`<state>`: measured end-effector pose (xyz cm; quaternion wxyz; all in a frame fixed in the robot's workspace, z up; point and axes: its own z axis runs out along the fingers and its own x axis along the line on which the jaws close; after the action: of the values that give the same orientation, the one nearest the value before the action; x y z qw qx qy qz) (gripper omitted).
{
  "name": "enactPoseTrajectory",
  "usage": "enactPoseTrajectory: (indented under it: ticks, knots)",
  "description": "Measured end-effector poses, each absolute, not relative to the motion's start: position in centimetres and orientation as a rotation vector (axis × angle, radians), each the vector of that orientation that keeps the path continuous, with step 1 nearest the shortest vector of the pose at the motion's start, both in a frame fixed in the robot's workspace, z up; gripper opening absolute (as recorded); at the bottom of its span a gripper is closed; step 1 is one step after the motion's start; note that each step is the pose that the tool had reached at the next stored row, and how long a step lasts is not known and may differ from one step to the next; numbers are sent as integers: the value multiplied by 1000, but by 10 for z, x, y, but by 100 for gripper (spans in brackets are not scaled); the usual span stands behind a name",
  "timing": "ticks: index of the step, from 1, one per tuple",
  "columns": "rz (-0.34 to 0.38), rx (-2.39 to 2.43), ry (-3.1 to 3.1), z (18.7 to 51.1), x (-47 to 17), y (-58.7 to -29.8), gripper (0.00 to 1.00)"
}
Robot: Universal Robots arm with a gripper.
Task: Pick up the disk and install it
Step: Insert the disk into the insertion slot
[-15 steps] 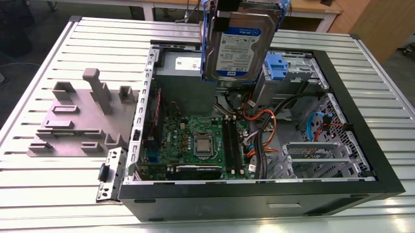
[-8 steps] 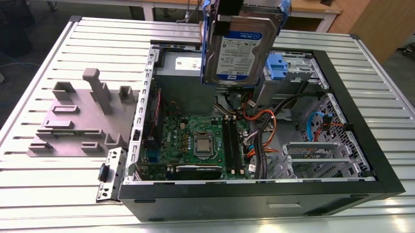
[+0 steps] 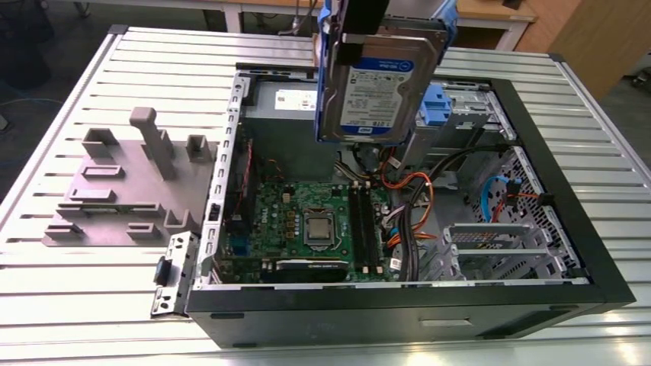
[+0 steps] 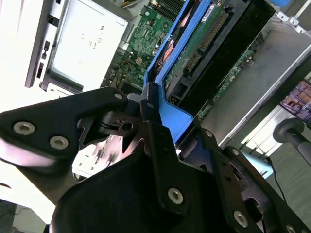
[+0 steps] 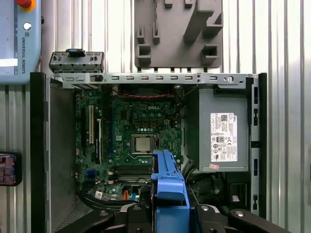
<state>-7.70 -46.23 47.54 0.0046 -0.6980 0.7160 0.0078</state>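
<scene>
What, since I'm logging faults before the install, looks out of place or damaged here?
Nothing looks damaged or spilled. The disk hangs on edge in the gripper above the open computer case. One oddity: a small metal bracket juts outside the case's wall onto the table.

The gripper [image 4: 167,116] is matte black; angular linkage plates [image 4: 58,126]; round silver screws [image 4: 175,195].
</scene>
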Motion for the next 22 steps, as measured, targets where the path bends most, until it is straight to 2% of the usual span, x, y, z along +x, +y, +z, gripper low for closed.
enactPoseTrajectory:
  ticks: [8,22]
  knots:
    - [24,-2187,2243,475,-77,-475,36]
    - [21,-2188,2245,475,-66,-476,36]
